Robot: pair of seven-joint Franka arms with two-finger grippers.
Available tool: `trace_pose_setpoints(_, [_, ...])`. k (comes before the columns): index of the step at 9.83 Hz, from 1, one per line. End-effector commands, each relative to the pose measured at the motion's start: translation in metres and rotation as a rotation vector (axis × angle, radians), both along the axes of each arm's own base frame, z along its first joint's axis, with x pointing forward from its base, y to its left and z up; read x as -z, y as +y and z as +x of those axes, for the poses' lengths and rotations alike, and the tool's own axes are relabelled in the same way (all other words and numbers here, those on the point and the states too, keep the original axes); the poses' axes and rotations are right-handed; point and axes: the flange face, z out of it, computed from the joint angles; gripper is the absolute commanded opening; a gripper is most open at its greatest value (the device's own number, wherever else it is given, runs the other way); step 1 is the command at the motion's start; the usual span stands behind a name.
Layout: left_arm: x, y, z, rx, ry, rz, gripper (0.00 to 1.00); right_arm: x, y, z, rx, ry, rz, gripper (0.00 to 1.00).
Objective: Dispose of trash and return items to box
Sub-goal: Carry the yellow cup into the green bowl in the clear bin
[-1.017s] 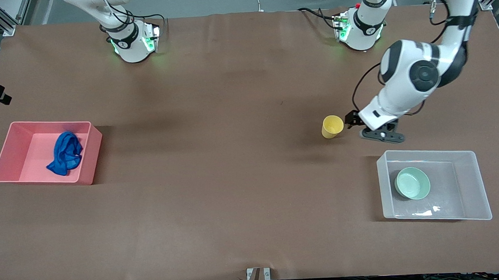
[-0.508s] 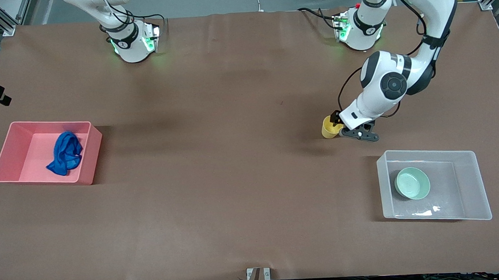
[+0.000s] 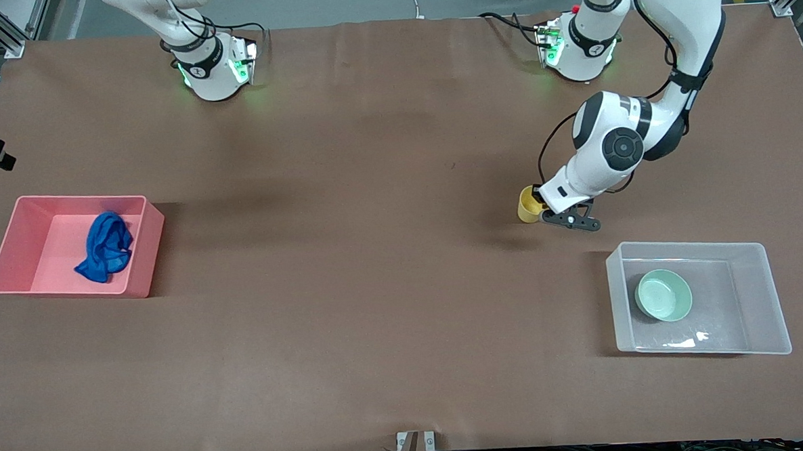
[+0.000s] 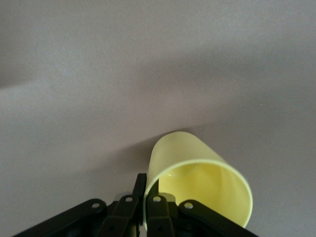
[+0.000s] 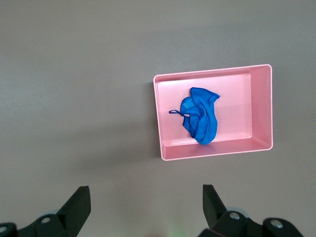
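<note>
On the brown counter (image 3: 377, 287), the left pincer (image 3: 540, 206) pinches the yellow cup (image 3: 527, 205) by its rim, ready for lifting; the right pincer (image 5: 143, 210) waits spread apart.

Table (image 3: 377, 287), contents placed relative to the box (image 3: 757, 298):
- box: on the table at the left arm's end, near the front camera
- bowl (image 3: 663, 295): inside the box, in the part toward the right arm's end
- cup (image 3: 527, 205): on the table outside the box, farther from the front camera and toward the right arm's end
- left gripper (image 3: 539, 204): at the cup's rim, one finger inside and one outside
- bin (image 3: 146, 250): well apart from the box, at the right arm's end
- trash (image 3: 106, 246): inside the bin
</note>
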Motion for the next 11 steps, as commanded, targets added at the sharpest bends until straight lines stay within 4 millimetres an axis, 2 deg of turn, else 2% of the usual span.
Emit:
trace_pose_setpoints(1, [-0.029, 0.003, 0.017, 0.003, -0.042, 0.011, 0.00, -0.003, -0.002, -0.002, -0.009, -0.005, 0.007, 1.00])
trace_pose_setpoints(2, [-0.061, 0.013, 0.039, -0.021, -0.050, 0.018, 0.00, -0.003, -0.002, -0.002, -0.010, -0.005, 0.007, 1.00])
trace_pose_setpoints(4, [-0.116, 0.060, 0.098, -0.074, -0.055, 0.030, 0.01, -0.003, -0.002, -0.002, -0.009, -0.005, 0.007, 1.00])
trace_pose_setpoints(7, [-0.144, 0.155, 0.173, -0.118, -0.127, 0.052, 0.00, -0.003, -0.002, -0.002, -0.007, -0.005, 0.007, 1.00])
trace_pose_setpoints(8, [-0.137, 0.181, 0.196, -0.155, -0.120, 0.062, 0.01, -0.003, -0.002, -0.002, -0.010, -0.005, 0.007, 1.00])
trace_pose_setpoints(9, [-0.121, 0.213, 0.209, -0.158, -0.104, 0.067, 0.02, -0.003, -0.002, -0.002, -0.009, -0.005, 0.007, 1.00])
trace_pose_setpoints(10, [-0.100, 0.239, 0.213, -0.138, -0.086, 0.040, 0.02, -0.003, -0.002, -0.002, -0.009, -0.004, 0.008, 1.00])
trace_pose_setpoints(11, [-0.091, 0.260, 0.214, -0.121, -0.087, 0.029, 0.02, -0.003, -0.002, -0.002, -0.009, -0.004, 0.008, 1.00])
